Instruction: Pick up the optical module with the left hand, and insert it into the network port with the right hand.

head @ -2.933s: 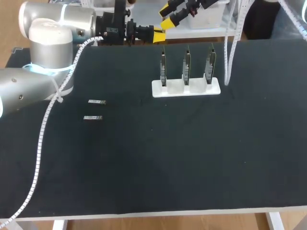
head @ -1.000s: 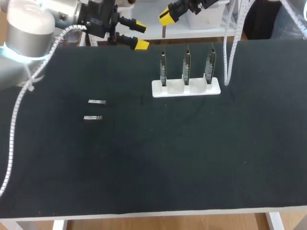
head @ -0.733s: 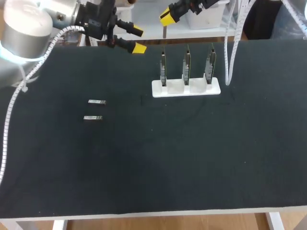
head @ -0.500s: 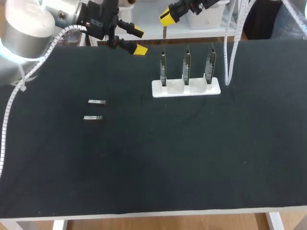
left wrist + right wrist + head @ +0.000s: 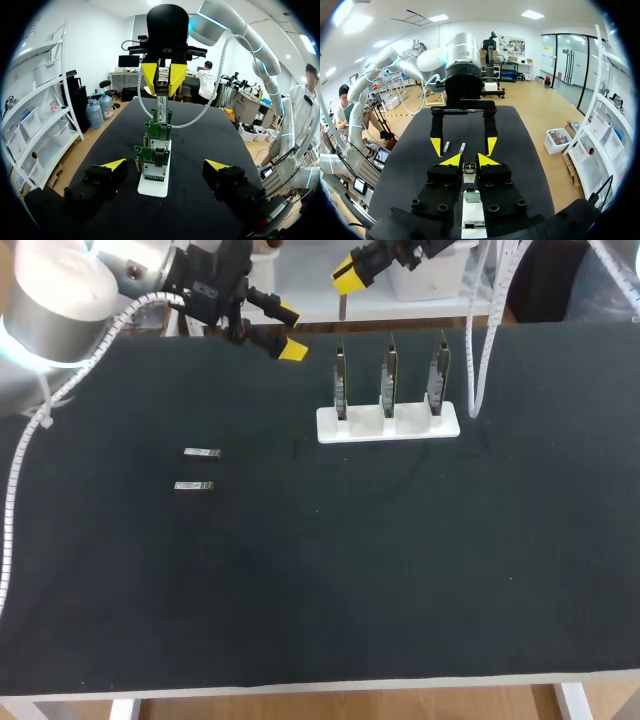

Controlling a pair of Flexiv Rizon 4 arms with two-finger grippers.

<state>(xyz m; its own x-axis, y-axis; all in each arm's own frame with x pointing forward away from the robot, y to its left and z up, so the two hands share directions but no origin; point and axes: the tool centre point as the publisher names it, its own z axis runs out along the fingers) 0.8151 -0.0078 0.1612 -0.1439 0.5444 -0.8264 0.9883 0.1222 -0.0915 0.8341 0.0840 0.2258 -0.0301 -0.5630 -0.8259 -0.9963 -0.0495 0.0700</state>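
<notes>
Black-covered table across nearly all of the head view.

Silver-grey left arm in over the far left corner. Left tool at the far edge, left of the middle, lying sideways and pointing toward the card stand. Fingers spread wide, nothing between or against them. Same wide gap in the left wrist view, one yellow tip on either side of the stand's near end, both clear of it.

Right tool just past the far edge, near the left end of the card row, fingers slanting toward the left tool. Closed from two sides on the top of a slim grey optical module, which hangs upright below the yellow tips. Seen from the left wrist, lined up with the row of cards. Whether it touches any card, cannot tell. From the right wrist, tips close together, left arm facing from across the table.

Flat white base by the far edge, about the middle, with three upright green network cards standing on it in an evenly spaced row along that edge.

Two small silver optical modules flat on the table's left half, one just nearer than the other, roughly parallel, not touching. Well apart from both tools and from the base.
</notes>
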